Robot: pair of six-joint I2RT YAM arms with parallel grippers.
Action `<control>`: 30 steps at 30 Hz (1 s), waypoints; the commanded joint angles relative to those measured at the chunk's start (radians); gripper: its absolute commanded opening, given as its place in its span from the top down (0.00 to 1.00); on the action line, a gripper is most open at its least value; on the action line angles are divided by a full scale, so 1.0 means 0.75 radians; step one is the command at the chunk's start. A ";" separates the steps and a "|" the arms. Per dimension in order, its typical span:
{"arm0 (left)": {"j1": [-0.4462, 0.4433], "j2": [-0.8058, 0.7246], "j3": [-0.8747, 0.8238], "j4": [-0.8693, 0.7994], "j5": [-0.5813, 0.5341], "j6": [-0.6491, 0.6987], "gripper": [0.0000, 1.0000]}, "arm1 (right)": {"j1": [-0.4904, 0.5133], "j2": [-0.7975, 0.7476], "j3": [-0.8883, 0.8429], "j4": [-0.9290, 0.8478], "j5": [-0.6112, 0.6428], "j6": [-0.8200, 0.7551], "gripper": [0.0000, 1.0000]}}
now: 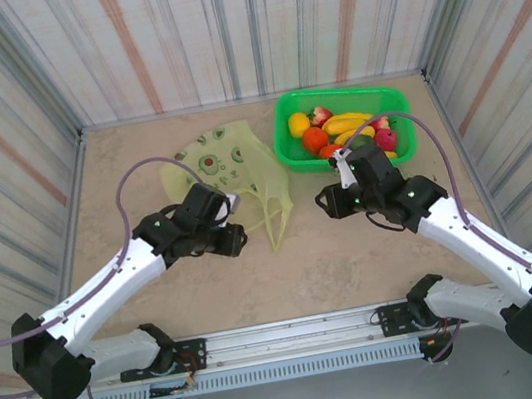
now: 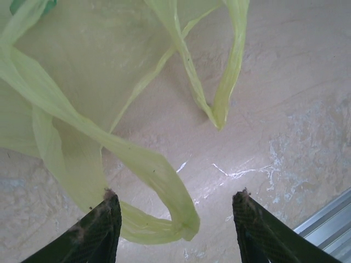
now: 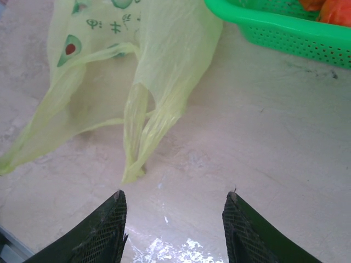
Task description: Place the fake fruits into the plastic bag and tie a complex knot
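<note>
Striped walls (image 1: 220, 35) enclose the beige table (image 1: 356, 256). The fake fruits (image 1: 341, 127) are heaped in the green basket (image 1: 291, 150), the plastic bag (image 1: 224, 160) spread flat just left of it. A bag handle (image 2: 159, 175) is straddled, unclamped, by the open-jawed left gripper (image 2: 175, 194); the right gripper (image 3: 174, 193) is held open, empty.

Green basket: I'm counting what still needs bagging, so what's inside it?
Fake fruits: yellow bananas, an orange ball, a red strawberry, a dark green piece. Anything beneath them is covered.
</note>
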 commanded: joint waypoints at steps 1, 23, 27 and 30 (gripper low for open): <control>-0.008 0.052 0.033 -0.058 -0.044 0.029 0.45 | -0.015 -0.017 -0.011 -0.002 -0.043 -0.029 0.50; -0.012 0.086 -0.085 0.056 0.001 -0.102 0.59 | -0.022 -0.024 -0.044 0.006 -0.016 -0.025 0.50; -0.010 0.080 -0.095 0.087 -0.034 -0.095 0.66 | -0.021 -0.009 -0.037 0.008 -0.025 -0.025 0.50; 0.003 0.091 -0.093 0.104 -0.048 -0.090 0.78 | -0.019 0.000 -0.029 0.006 -0.038 -0.021 0.52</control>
